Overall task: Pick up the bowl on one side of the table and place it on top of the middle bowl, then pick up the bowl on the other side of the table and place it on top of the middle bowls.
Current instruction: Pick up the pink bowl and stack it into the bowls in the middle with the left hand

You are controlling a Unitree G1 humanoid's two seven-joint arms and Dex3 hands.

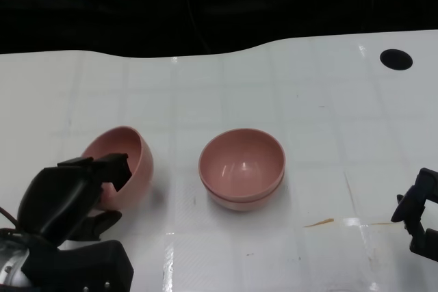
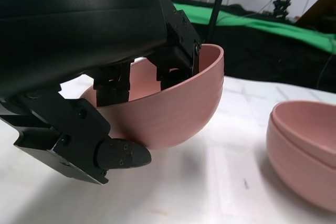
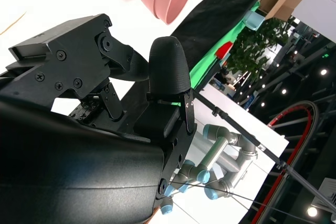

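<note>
white table, one pink stack and a tipped bowl

a white table (image 1: 226, 251) with faint grid lines fills the lower two thirds of the head view, its far edge wavy against black. at the centre sit two nested pink bowls (image 1: 241, 167). at the left, a single pink bowl (image 1: 126, 162) is tilted on its side. a dark round hole (image 1: 396, 59) marks the upper right, and an orange-brown streak (image 1: 319, 223) lies at lower right.

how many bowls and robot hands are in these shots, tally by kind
pink bowls: 3 — a tilted bowl gripped by the left hand, and a stack of two in the middle: the top bowl nested in the bottom bowl
black robot hands: 2 — the left hand and the right hand
total: 5
</note>
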